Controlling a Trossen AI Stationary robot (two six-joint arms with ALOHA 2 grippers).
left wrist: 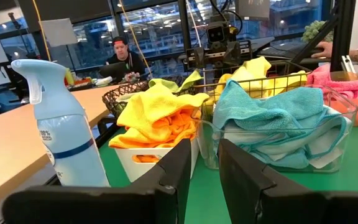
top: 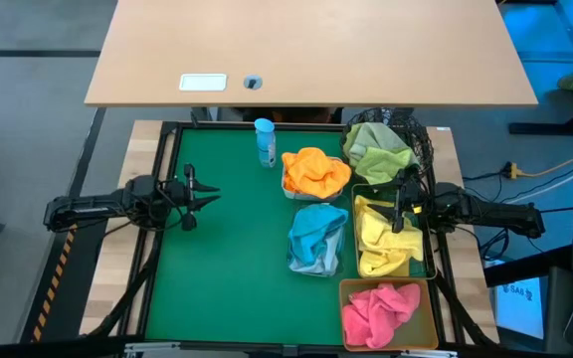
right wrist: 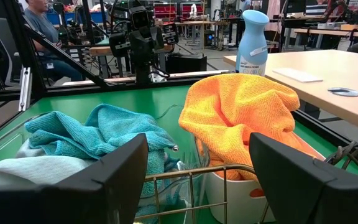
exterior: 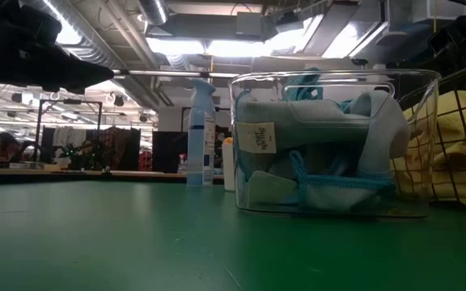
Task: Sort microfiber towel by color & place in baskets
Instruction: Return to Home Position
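Green matting [top: 227, 288] covers your table, with a pale wooden desk [top: 366, 50] beyond. At left the left gripper [top: 207, 195] hovers, fingers narrowly parted. A plastic spray bottle [top: 265, 142] stands far back. Fluffy cloths fill the containers:
- orange towel [top: 316, 171] in the white tub [left wrist: 148, 163]
- teal towel [top: 318, 234] in the clear tub [exterior: 245, 121]
- green towel [top: 376, 149] in the black mesh basket [top: 421, 139]
- yellow towel [top: 381, 244] in the wire basket [top: 356, 239], under the partly open right gripper [top: 401, 207]
- pink towel [top: 378, 313] in the amber tub [top: 428, 298], nearest you
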